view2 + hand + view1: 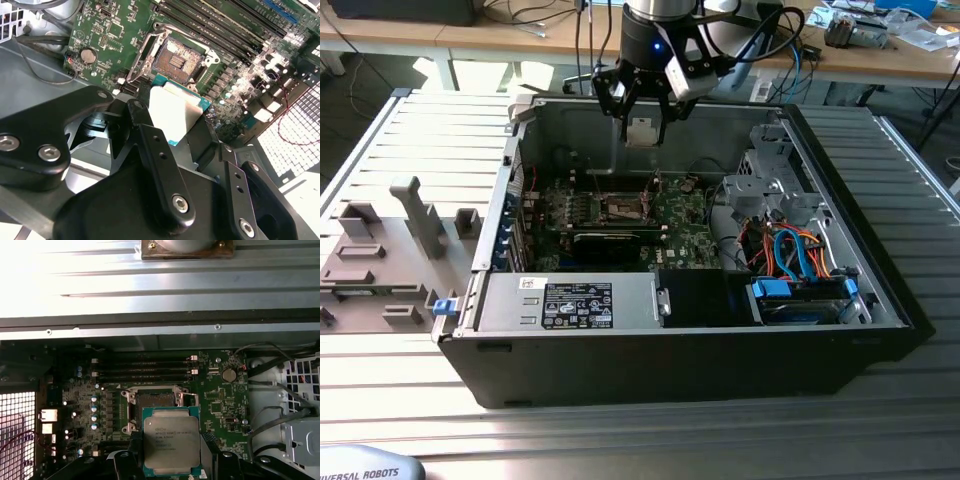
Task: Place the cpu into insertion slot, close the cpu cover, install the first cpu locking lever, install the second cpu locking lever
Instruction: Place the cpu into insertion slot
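our gripper (642,124) is closed on two opposite edges of the one cpu (171,442), holding it flat with its metal top up, in the air above the one slot (153,401) and clear of it. we judge it light, stiff and slick, with a fragile underside, so the bare edges are the place to take hold.
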Motion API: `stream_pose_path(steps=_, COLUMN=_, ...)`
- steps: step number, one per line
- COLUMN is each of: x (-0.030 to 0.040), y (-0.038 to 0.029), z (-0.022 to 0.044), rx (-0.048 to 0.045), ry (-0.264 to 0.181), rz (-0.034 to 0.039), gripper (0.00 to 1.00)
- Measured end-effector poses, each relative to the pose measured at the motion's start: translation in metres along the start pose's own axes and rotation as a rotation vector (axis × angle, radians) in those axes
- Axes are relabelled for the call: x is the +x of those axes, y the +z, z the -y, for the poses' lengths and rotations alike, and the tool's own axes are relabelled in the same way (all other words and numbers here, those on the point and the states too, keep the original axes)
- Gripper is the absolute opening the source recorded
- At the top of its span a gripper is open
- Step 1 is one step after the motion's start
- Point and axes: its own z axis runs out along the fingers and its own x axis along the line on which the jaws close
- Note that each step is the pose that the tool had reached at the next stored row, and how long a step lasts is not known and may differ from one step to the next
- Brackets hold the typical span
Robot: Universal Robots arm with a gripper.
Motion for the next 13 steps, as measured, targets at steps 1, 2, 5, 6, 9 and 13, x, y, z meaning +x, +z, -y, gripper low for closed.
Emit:
stream_pose_path(steps=1, x=0.0, y=0.0001, z=0.0, rx=0.0001, ry=0.0, rz=0.0, gripper=0.54)
stream_pose_path(steps=2, x=0.0, y=0.0003, z=0.0, rx=0.0, ry=0.0, rz=0.0, gripper=0.54)
stream_pose_path(steps=5, x=0.0, y=0.0014, z=0.0001, rx=0.0, ry=0.0, rz=0.0, gripper=0.54)
stream_pose_path(steps=6, x=0.0, y=0.0016, z=0.0001, rx=0.0, ry=0.0, rz=0.0, gripper=0.54)
stream_pose_path(steps=9, x=0.0, y=0.0023, z=0.0002, rx=0.0001, ry=0.0, rz=0.0, gripper=0.54)
stream_pose_path(steps=13, x=-0.0001, y=0.0034, z=0.0003, rx=0.0, ry=0.0, rz=0.0, gripper=0.54)
